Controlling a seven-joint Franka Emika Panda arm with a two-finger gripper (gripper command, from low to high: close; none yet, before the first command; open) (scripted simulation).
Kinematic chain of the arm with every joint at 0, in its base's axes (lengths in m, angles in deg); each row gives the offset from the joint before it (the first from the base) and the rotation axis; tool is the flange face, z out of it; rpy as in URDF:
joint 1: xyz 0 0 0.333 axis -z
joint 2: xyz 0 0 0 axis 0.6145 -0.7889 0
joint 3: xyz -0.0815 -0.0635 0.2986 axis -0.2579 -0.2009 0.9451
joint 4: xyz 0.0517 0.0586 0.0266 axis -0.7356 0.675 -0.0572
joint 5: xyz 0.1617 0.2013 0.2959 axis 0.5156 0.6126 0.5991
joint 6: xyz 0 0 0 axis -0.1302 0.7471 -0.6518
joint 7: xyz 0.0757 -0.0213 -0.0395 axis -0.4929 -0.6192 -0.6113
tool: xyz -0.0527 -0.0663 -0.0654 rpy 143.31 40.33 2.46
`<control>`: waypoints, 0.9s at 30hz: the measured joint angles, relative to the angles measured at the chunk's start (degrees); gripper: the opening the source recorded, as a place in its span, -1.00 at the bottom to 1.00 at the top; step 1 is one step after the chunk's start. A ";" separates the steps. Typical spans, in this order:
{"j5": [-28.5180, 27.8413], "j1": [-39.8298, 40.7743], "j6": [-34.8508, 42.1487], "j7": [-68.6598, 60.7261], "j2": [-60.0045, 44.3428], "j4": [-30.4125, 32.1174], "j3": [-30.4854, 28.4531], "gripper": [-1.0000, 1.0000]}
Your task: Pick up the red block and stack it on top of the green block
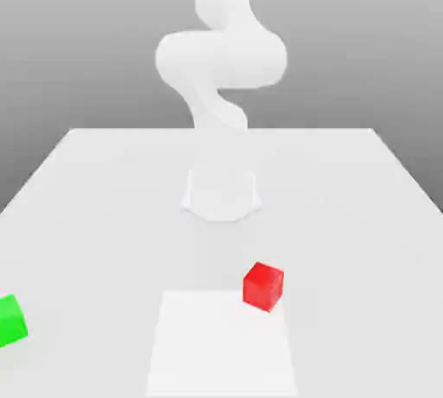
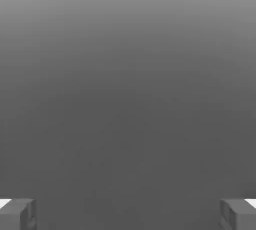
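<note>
Here the red block [image 1: 263, 285] is sitting on the surface [image 1: 104, 206], well apart from the green block [image 1: 10, 320] at its edge. The jaws are standing wide apart, holding nothing.

White table [image 1: 104, 215] with a brighter square patch [image 1: 216, 353]

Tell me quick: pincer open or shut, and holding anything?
Pincer: open, fingertips wide apart, holding nothing. The red block and green block both sit on the table.
</note>
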 joint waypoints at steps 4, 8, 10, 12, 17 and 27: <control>-1.36 -3.21 -5.51 -7.82 -6.85 7.12 -0.67 0.00; -2.44 -6.48 -10.95 -15.84 -13.67 14.16 -1.96 0.00; -2.82 -8.13 -13.76 -20.14 -17.21 17.78 -2.73 0.00; -3.04 -9.84 -16.70 -24.77 -20.94 21.52 -3.57 0.00; -2.10 -14.65 -25.70 -38.93 -32.56 31.69 -5.55 0.00; 4.33 -12.89 -41.89 -46.43 -51.77 31.56 -1.32 -1.00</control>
